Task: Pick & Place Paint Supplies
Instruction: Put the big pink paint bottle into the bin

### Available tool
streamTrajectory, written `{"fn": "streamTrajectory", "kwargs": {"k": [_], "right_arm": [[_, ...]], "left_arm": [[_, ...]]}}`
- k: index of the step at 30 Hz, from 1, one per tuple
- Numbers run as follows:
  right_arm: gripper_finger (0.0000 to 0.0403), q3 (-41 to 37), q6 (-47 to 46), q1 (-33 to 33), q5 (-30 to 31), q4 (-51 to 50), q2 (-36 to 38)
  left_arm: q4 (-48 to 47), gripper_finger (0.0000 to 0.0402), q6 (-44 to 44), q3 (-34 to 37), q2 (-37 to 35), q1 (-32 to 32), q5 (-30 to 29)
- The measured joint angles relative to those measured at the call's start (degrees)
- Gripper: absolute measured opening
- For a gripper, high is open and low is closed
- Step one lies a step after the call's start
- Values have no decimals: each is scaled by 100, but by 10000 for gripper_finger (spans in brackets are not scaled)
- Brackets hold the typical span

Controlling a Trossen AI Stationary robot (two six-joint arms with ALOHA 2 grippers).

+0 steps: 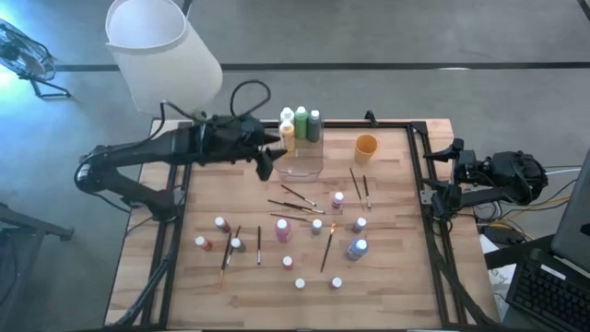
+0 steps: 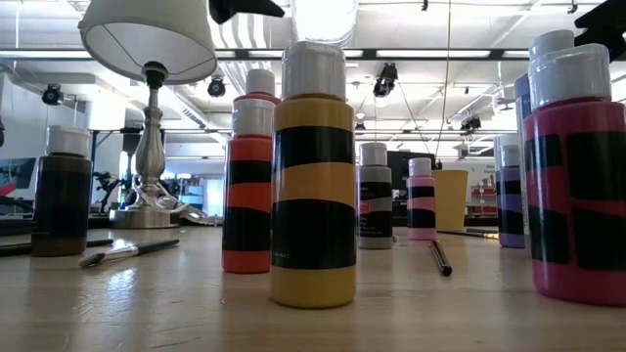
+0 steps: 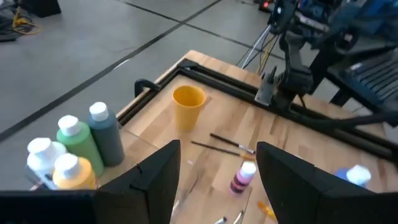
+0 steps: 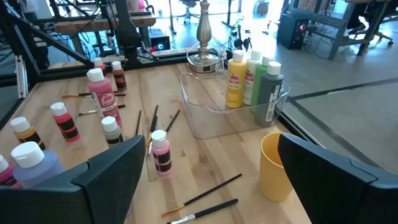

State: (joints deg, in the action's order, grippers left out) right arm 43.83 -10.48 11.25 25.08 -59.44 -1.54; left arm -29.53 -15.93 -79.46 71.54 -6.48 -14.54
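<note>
1. Four paint bottles (image 1: 300,123) are already standing in the clear box (image 1: 300,164) at the table's far edge.
2. The left gripper (image 1: 267,159) is hovering over that box, jaws spread and carrying nothing.
3. The right gripper (image 4: 205,186) is waiting at the table's right edge, likewise released and empty.
4. Plenty is remaining: loose bottles (image 1: 358,247) and paintbrushes (image 1: 326,249) are lying scattered across the table (image 1: 396,267).

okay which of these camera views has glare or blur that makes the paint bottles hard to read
Low view: the yellow bottle is sharp, but bright ceiling lights glare behind its white cap, and the far orange cup is soft. Left wrist view: blurred, so the green bottle shows no label detail. High view: evenly lit.
</note>
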Motion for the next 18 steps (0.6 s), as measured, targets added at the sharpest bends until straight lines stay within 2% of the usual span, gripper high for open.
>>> {"fn": "streamTrajectory", "kwargs": {"k": [5,13,18], "right_arm": [[364,0,0,-1,-1,1,0],[364,0,0,-2,-1,1,0],[364,0,0,-2,0,1,0]], "left_arm": [[-414,216,-5,3,-34,435,-500],[-1153,216,-229,16,-72,931,-959],[-1230,216,-385,165,-96,1299,-1360]]}}
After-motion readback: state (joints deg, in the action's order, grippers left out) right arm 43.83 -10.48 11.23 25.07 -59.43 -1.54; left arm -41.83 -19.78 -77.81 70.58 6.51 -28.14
